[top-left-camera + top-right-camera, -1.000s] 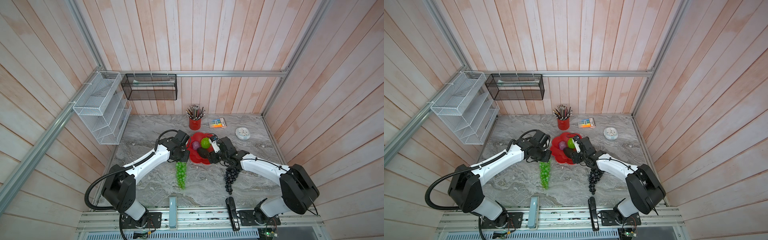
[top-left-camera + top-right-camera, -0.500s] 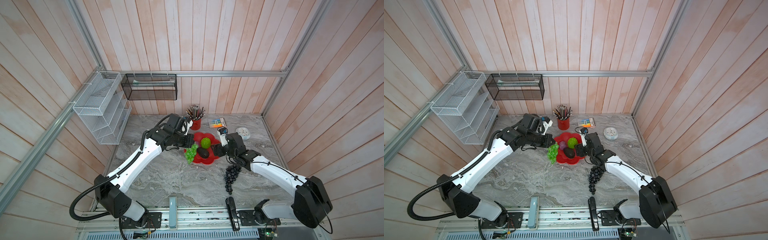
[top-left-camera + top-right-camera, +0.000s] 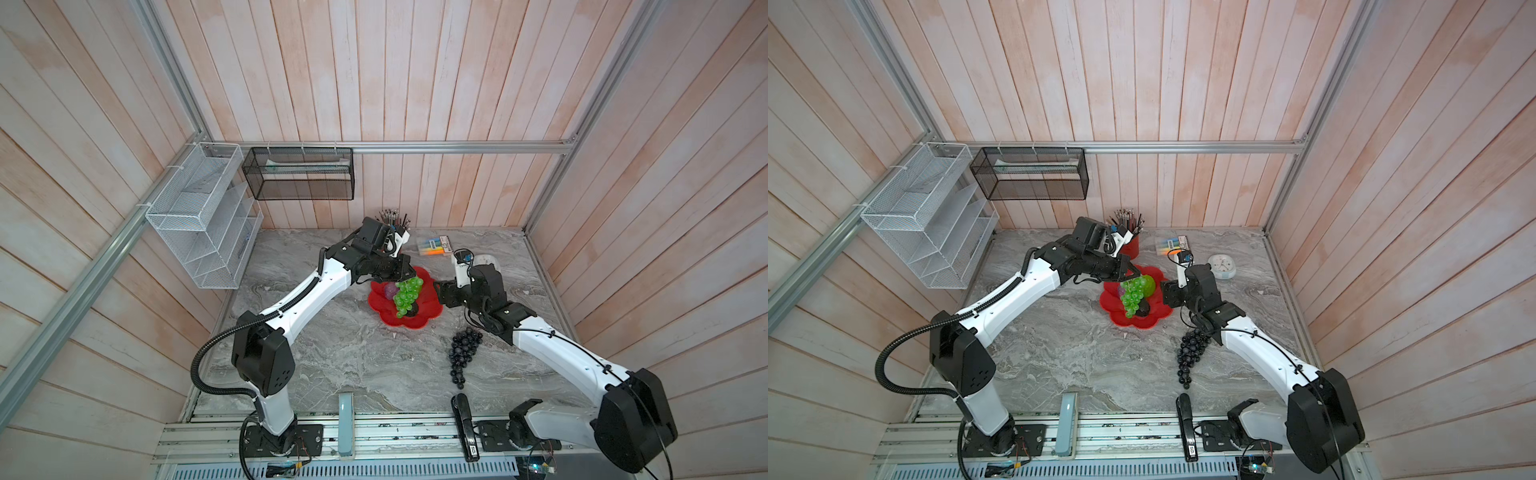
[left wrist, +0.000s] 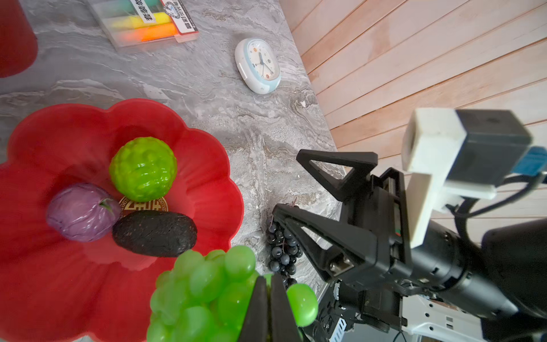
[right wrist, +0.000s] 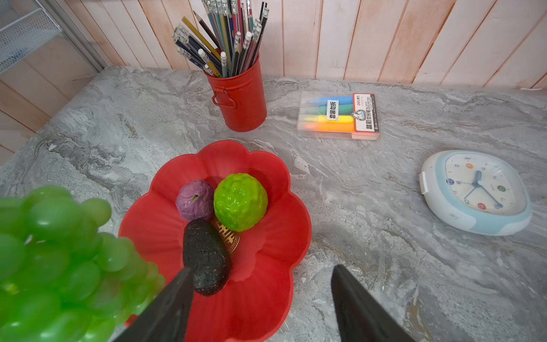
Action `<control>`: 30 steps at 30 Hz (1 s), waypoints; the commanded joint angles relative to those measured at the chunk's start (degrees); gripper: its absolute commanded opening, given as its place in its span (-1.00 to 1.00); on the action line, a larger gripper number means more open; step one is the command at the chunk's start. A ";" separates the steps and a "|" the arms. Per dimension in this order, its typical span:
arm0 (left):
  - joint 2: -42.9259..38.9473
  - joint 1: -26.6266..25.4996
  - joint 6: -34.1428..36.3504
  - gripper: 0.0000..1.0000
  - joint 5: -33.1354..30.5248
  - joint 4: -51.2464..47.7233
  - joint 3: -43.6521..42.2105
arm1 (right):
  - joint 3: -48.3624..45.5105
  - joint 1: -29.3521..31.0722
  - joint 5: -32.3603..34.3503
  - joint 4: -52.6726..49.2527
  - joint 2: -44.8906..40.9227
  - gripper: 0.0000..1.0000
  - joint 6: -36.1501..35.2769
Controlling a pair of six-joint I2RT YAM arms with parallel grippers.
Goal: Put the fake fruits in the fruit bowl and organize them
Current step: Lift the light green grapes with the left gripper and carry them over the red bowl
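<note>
The green grape bunch (image 3: pixel 405 296) (image 4: pixel 201 284) hangs over the red fruit bowl (image 3: pixel 424 320) (image 5: pixel 266 296), with my left gripper (image 3: pixel 409 274) (image 4: pixel 268 278) shut on its top. In the bowl lie the lime-green ball (image 5: pixel 240 205), the small purple ball (image 5: pixel 194 200) and the dark avocado-like oval (image 5: pixel 205 254). My right gripper (image 3: pixel 436 291) (image 5: pixel 262 268) stands open and empty at the bowl's right rim. The purple-black grape bunch (image 3: pixel 463 351) lies on the table to the left of the right forearm.
Behind the bowl stands a red pencil cup (image 5: pixel 239 100). A highlighter pack (image 5: pixel 337 115) and a white clock (image 5: pixel 476 192) lie at the back right. A white wire rack (image 3: pixel 199 220) and a black mesh basket (image 3: pixel 299 174) hang on the walls.
My left arm has lifted the green grape bunch off the table and carried it back over the bowl. My right gripper has risen by the bowl's right rim.
</note>
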 commanded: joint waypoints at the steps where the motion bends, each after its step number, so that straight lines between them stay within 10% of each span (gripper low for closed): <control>1: 0.23 -0.37 -2.15 -1.00 3.80 6.82 -1.71 | -1.19 -0.26 -0.72 1.03 -1.07 0.47 1.12; 30: -4.97 7.40 -4.99 -1.00 10.35 20.24 -22.15 | -1.28 1.63 -4.84 4.92 1.85 0.46 -1.92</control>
